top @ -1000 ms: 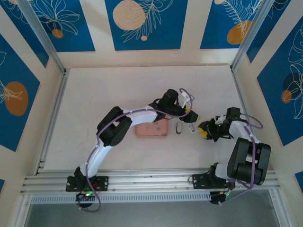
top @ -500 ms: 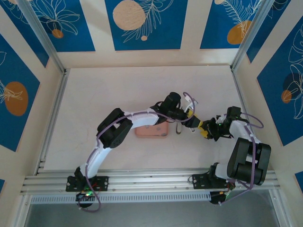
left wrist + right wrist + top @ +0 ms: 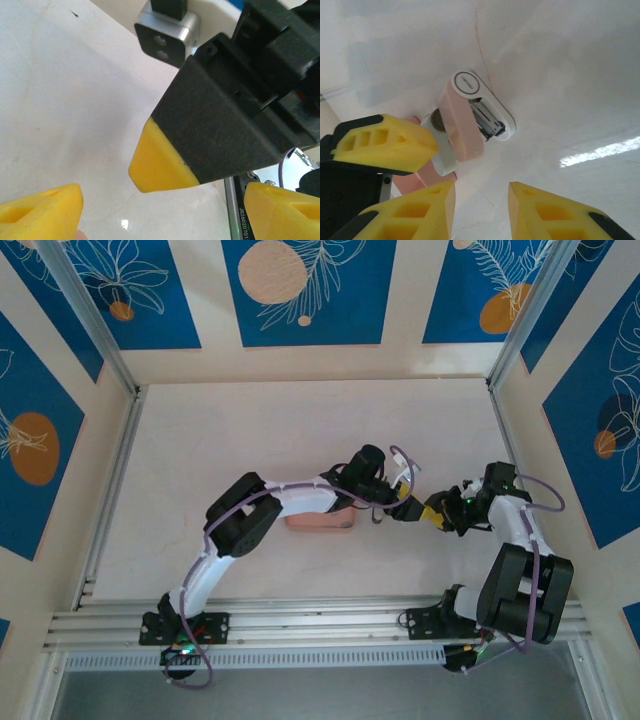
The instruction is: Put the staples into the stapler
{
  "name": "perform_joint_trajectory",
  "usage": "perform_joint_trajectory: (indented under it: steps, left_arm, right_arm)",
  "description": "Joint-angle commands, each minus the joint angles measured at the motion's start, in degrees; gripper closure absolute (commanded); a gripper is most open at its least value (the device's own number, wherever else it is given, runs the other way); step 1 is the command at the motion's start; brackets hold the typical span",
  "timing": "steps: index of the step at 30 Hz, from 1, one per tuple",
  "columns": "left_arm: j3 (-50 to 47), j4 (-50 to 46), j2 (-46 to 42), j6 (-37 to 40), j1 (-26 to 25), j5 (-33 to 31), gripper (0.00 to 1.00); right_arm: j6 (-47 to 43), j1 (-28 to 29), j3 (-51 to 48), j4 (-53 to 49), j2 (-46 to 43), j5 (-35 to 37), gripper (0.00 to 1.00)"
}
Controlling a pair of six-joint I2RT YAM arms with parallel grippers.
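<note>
Yellow-tipped, the right hand (image 3: 480,192) hovers just short of the stapler (image 3: 470,112), its fingers a little apart with nothing seen between them. The left hand (image 3: 161,197) is spread wide and grips nothing; its fingertips (image 3: 385,142) are close to the right hand's. The stapler lies on the tabletop (image 3: 560,75), pink lid swung up and metal magazine bare, just beside the pink tray (image 3: 427,175). I cannot make out the staples, so opening looks done; fetching and loading seem left.
</note>
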Motion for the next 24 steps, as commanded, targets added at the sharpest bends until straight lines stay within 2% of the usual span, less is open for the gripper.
perform_joint_trajectory:
  steps: [1, 5, 10, 15, 20, 24]
  left_arm:
    - [-1.5, 0.5, -5.4, 1.3, 0.1, -5.6, 0.15]
    - [-4.8, -0.9, -9.2, 3.2, 1.8, -12.6, 0.15]
    - [-9.5, -0.6, -13.2, 4.2, 4.4, -17.0, 0.15]
    - [-12.1, 0.0, -15.0, 4.4, 6.3, -17.5, 0.15]
    - [-13.0, 1.2, -14.9, 4.0, 6.8, -16.8, 0.14]
    - [-13.1, 1.6, -14.5, 3.6, 7.0, -16.5, 0.15]
  right_arm:
    - [0.3, 1.5, 2.5, -1.7, -0.6, -1.6, 0.64]
    - [1.5, 5.1, 4.3, -0.8, 1.5, -0.8, 0.63]
    - [3.0, 8.9, 5.9, 1.2, 5.6, 0.4, 0.64]
    - [3.9, 11.2, 5.3, 3.3, 9.2, 1.9, 0.68]
    - [5.4, 11.6, 1.3, 3.8, 13.1, 8.5, 0.80]
    - [5.5, 11.3, -0.1, 4.1, 14.5, 11.0, 0.82]
